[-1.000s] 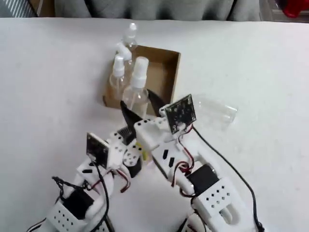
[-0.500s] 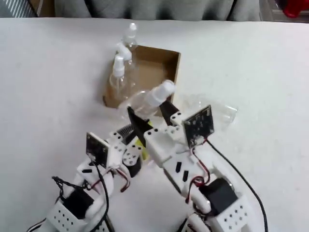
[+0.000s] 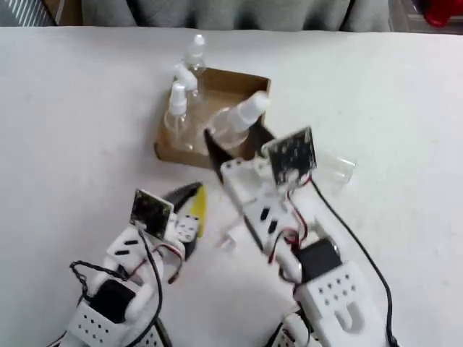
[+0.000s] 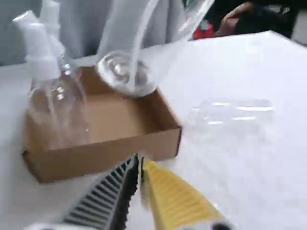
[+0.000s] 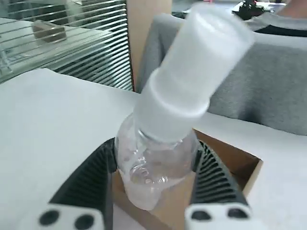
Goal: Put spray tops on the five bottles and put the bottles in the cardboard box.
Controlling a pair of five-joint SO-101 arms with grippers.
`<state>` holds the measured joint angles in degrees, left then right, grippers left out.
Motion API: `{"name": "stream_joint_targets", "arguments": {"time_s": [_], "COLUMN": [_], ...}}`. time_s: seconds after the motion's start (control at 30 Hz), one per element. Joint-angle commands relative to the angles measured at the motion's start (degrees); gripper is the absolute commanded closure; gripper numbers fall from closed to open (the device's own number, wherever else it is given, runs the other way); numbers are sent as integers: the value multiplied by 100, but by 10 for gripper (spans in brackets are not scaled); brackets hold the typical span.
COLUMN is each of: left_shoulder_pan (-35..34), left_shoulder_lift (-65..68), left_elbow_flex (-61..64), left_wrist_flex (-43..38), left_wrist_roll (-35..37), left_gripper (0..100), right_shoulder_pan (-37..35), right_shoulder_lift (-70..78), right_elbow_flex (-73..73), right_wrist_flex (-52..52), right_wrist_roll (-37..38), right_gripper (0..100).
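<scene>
Nearest me, my left gripper (image 4: 140,165) is pinched shut on nothing just short of the cardboard box (image 3: 168,150), while my right gripper (image 5: 154,155) clamps a capped bottle (image 3: 235,124) tilted over the box, beside other capped bottles (image 3: 177,116) standing at its left side.

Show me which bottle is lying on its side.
The lone bottle on the table beside the cardboard box; the tilted bottle is in the right claw, the rest stand upright.

I count five clear plastic bottles (image 3: 177,121) — four wearing white spray tops (image 3: 179,97), one bare bottle (image 3: 329,165) — one brown cardboard box (image 3: 239,83), and two of my own: left pincer (image 3: 189,196), right pincer (image 3: 237,141)
</scene>
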<state>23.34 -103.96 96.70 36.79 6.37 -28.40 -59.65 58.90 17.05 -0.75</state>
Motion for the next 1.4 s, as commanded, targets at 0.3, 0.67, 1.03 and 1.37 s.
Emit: {"name": "stream_joint_targets", "arguments": {"time_s": [0.3,0.67,1.03,1.37], "left_shoulder_pan": [-2563,-2756,-2765,-2765], "left_shoulder_lift": [-75,-75,-75,-75], "left_elbow_flex": [35,26,26,26], "left_wrist_flex": [1178,1354,1363,1363], "left_wrist_roll": [-571,-580,-580,-580], "left_gripper": [980,980,980,980], "right_shoulder_pan": [1086,1341,1402,1411], "right_shoulder_lift": [2721,4646,6352,7029], "right_elbow_flex": [-993,-2453,-3947,-4308], "right_wrist_flex": [-1552,-1552,-1552,-1666], "right_wrist_roll": [70,70,70,70], "right_gripper": [983,983,983,983]}}
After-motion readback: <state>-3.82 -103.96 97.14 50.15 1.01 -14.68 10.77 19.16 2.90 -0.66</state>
